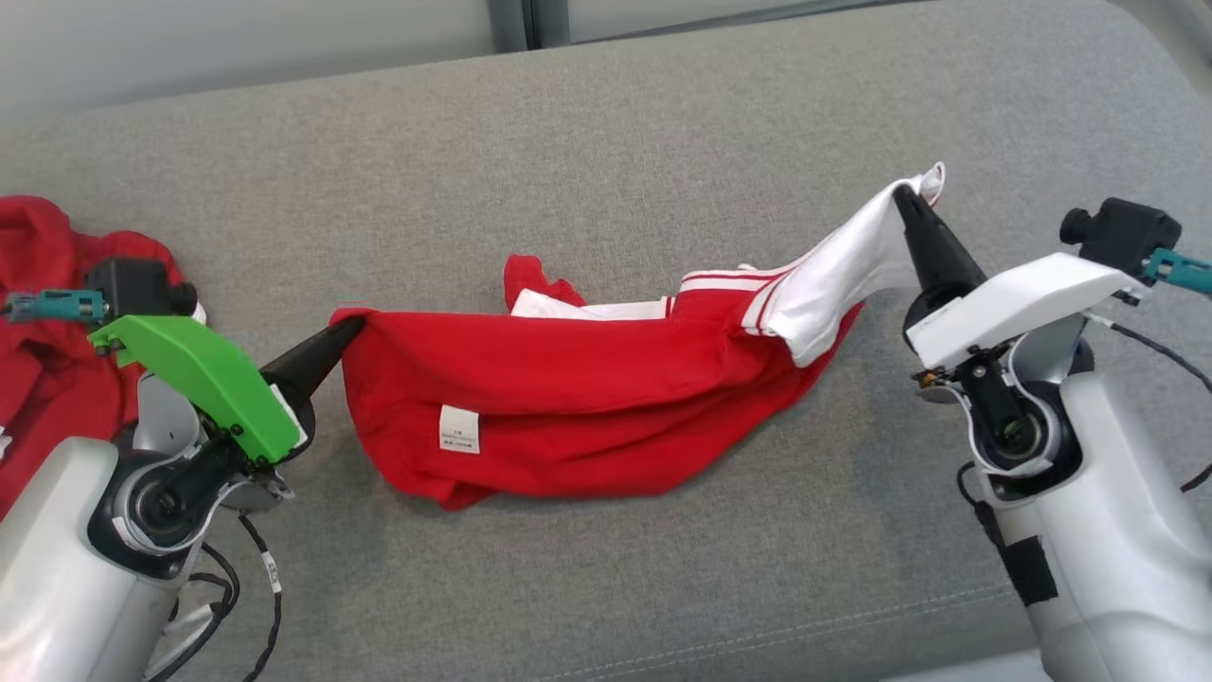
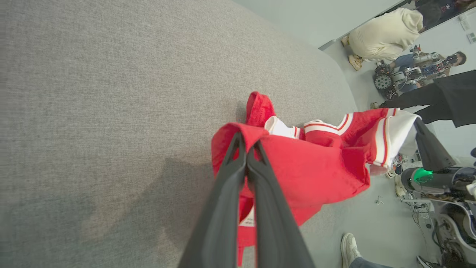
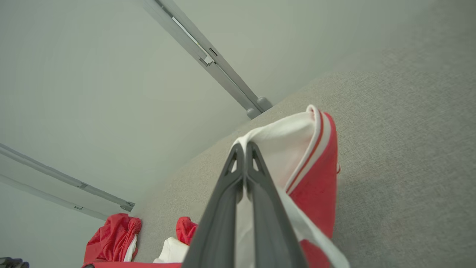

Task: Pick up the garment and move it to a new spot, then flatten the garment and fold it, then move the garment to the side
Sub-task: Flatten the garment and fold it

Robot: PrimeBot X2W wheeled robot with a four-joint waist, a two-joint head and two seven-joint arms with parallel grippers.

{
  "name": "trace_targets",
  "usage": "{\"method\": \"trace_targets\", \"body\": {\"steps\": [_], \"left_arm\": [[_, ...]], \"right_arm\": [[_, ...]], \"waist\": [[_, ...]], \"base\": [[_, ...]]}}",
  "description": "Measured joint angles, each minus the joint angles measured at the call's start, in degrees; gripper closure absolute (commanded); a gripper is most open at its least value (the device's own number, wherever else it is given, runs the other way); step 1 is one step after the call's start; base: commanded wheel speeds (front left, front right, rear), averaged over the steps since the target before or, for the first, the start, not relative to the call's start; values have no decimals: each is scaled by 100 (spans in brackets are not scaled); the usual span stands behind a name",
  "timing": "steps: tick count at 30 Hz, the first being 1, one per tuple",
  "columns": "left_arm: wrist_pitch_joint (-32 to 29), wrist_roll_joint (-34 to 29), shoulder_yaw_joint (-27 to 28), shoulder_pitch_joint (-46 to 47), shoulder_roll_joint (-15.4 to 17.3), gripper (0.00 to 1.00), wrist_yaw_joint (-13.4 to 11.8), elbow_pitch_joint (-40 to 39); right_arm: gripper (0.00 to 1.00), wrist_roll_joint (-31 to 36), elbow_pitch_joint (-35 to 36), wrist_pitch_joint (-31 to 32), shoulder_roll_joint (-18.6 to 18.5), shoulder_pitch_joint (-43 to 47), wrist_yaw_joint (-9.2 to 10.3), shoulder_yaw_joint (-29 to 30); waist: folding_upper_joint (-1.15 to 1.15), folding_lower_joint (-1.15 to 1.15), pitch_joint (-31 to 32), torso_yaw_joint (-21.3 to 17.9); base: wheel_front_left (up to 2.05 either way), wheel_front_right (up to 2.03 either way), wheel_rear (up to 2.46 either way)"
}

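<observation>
A red garment (image 1: 568, 398) with white sleeves and striped trim hangs stretched between my two grippers over the grey cushioned surface (image 1: 606, 123). My left gripper (image 1: 352, 327) is shut on its red left corner, seen close in the left wrist view as red cloth (image 2: 297, 163) pinched at the left gripper (image 2: 246, 143). My right gripper (image 1: 904, 194) is shut on the white sleeve end (image 1: 852, 265), lifted higher; in the right wrist view the right gripper (image 3: 243, 147) pinches the white and red cuff (image 3: 297, 149). The garment's lower edge sags onto the surface, with a white label (image 1: 459, 429) showing.
Another red garment (image 1: 38, 313) lies heaped at the far left edge, also visible as a red heap (image 3: 111, 238). People and another robot (image 2: 405, 74) stand on the floor beyond the surface's end. The surface's front seam (image 1: 757, 644) runs near me.
</observation>
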State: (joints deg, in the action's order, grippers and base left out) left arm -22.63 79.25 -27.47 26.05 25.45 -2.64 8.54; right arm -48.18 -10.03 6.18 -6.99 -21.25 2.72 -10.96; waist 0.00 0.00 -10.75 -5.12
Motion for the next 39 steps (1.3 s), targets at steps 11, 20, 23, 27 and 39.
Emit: {"method": "trace_targets", "body": {"steps": [11,20,23,27,39], "left_arm": [[460,-1022,-313,485,-229,0,-43,994],[716,-1236,-453,492,-511,0,-55,1500],[864,-1260,-390,492,-487,0,-114,1533],[982,-1345,-426,464,-459,0,-163,1586],[900,-1336,-773,123,-677,0,-156,1863]], "right_arm": [[100,77,-645,-902,341,-97,75,44],[100,64,-1049,-1419,318,-64,-45,278],[100,58,-1139,-1507,315,4,-73,313],[100,58,-1282,-1578,309,99,-132,315],[100,69,-1548,-1658,275,124,-334,171]], "waist": [[0,0,-580,-360],[0,0,-622,-463],[0,0,-565,-385],[0,0,-502,-270],[0,0,-354,-51]], "base": [[0,0,0],[0,0,0],[0,0,0],[0,0,0],[0,0,0]]}}
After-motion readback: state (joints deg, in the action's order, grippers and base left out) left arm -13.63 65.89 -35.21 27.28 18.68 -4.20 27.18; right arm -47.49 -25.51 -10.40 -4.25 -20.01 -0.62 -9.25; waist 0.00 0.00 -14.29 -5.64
